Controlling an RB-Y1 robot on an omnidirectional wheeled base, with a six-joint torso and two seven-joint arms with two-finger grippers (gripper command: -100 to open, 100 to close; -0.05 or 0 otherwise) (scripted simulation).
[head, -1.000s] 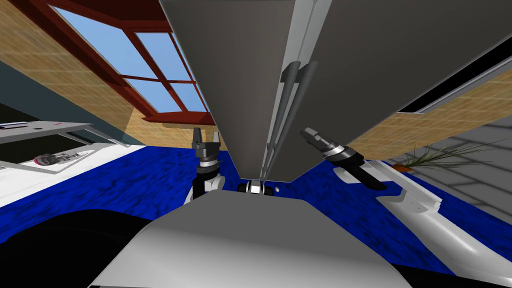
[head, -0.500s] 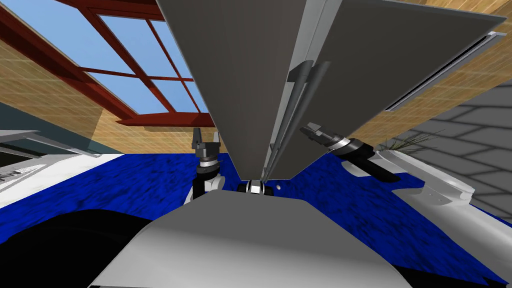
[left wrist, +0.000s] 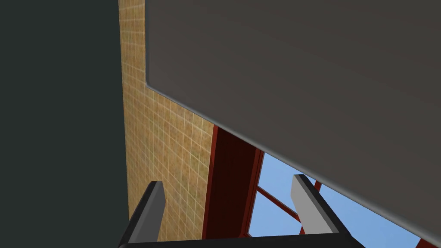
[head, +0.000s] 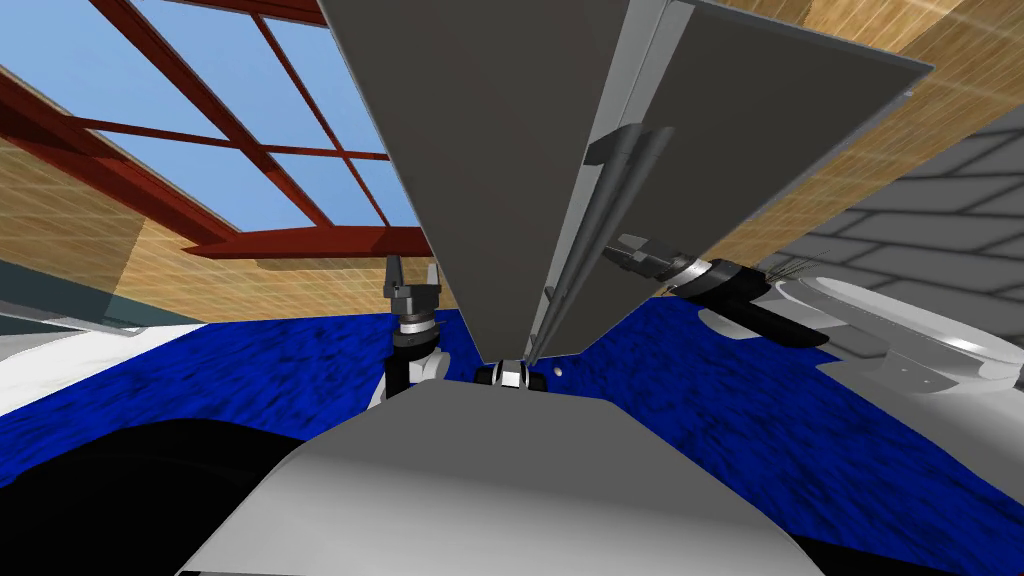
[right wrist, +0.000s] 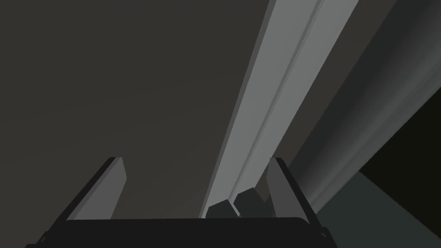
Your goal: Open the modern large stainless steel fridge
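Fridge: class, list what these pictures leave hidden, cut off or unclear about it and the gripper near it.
- Fridge top: cut off by the head view's upper edge.
- Fridge inside: hidden behind the doors in the head view and both wrist views.
- Right gripper: I cannot tell whether its open fingers touch the handles. It overlaps them in the head view, and the right wrist view shows no clear contact.
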